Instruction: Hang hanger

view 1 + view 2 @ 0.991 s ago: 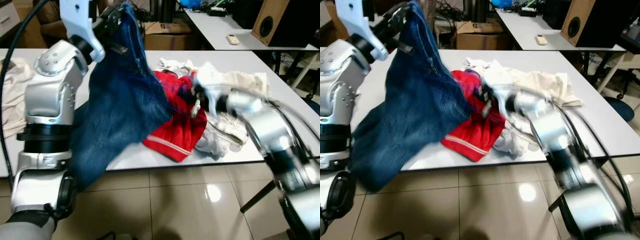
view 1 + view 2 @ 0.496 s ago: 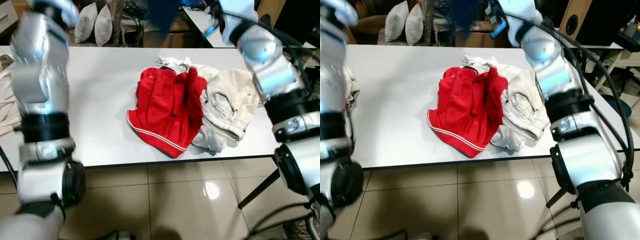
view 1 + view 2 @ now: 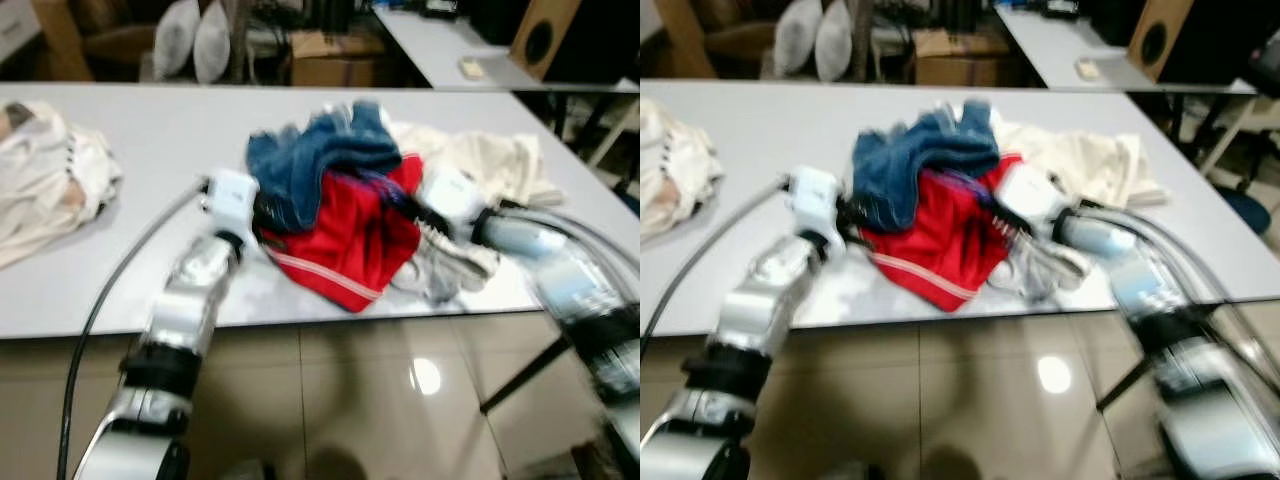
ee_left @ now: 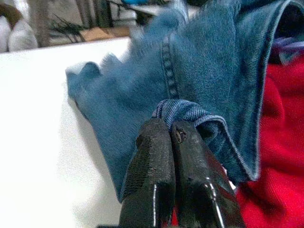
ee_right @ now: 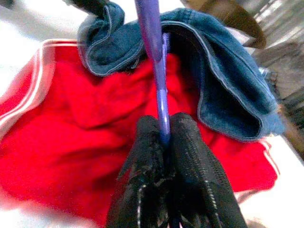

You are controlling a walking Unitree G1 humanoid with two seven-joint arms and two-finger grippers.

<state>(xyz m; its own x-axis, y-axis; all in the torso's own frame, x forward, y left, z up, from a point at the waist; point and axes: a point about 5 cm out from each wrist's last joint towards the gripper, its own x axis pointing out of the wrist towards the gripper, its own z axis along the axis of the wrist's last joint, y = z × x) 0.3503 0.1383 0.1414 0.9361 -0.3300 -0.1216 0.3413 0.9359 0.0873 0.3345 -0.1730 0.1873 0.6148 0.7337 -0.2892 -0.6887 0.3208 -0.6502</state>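
- The jeans [image 3: 320, 160] now lie crumpled on top of the red shorts [image 3: 345, 235] in the middle of the table [image 3: 150, 140]. A second ago the left arm held them up high, and half a second ago both arms were raised above the pile.
- The left gripper [image 4: 172, 137] is down at the pile's side nearer the table's left end, its fingers pressed together on a folded hem of the jeans.
- The right gripper [image 5: 164, 133] is at the pile's right side, fingers clamped on a thin purple hanger [image 5: 154, 42]. The hanger runs from the fingers up into the folds of the jeans.
- So the hanger is low over the pile, partly buried in denim, not hung anywhere.
- A cream garment [image 3: 490, 160] lies toward the table's right end, and a white one [image 3: 45, 185] near the left edge.
- My read: with the jeans back down, hanging looks some way off. Both eye views are blurred.
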